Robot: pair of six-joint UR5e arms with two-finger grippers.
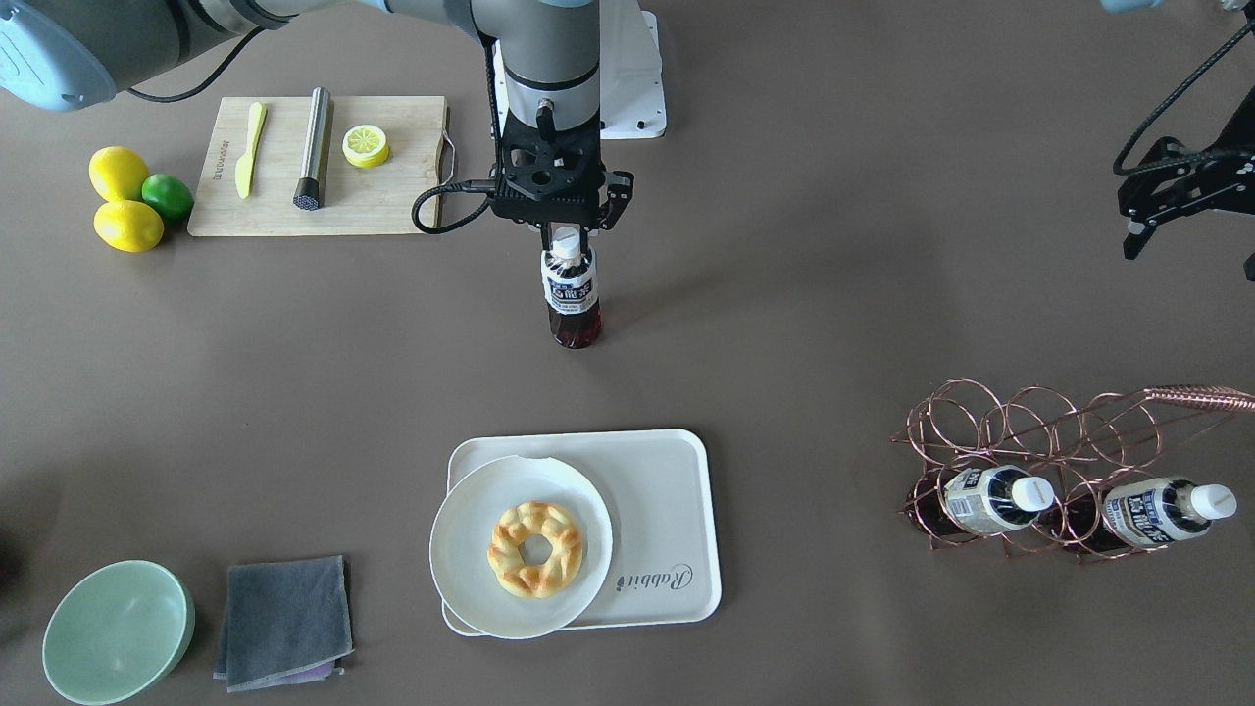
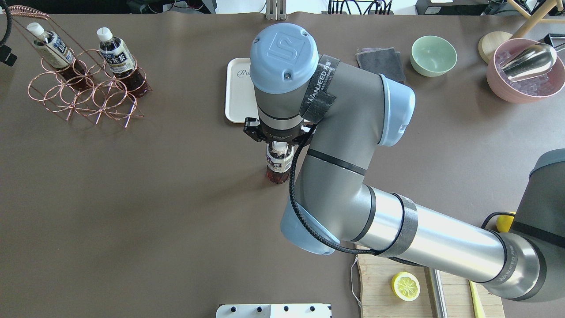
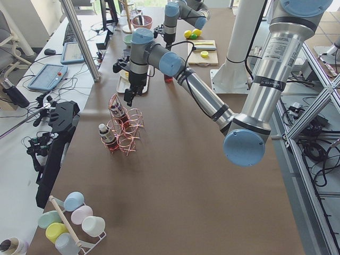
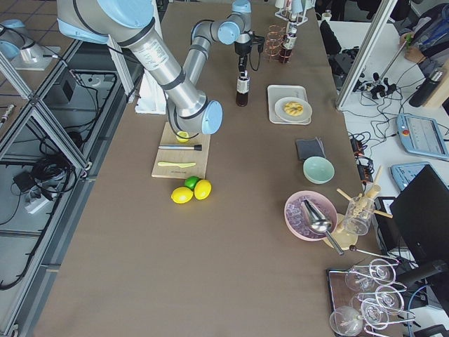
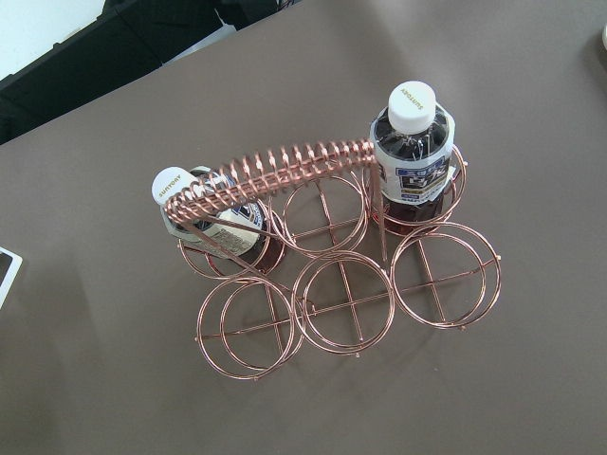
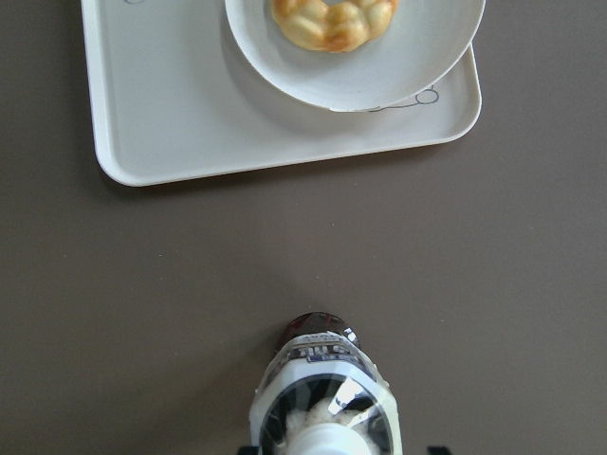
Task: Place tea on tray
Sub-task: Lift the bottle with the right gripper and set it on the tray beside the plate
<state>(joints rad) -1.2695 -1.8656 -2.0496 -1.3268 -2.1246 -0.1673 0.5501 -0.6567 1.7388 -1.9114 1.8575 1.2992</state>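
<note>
Tea point(image 6: 322, 417) is being held upright directly beneath the right gripper point(image 1: 567, 240), whose fingers are clamping around its white cap. Ahead of that gripper the tray point(image 6: 180, 114) is lying, apart from the bottle. The left gripper point(image 1: 1142, 230) is hovering far to the side; its claw is wide open.

Right arm point(image 2: 344, 185), overhead view: enters at lower right and reaches to frame centre, wrist vertical. Right gripper point(image 1: 567, 240) points straight down, fingers closed on the neck of the tea point(image 1: 572, 304). Left gripper point(image 1: 1191, 257), front-facing view: upper right edge, partly cropped, fingers spread, empty.
</note>
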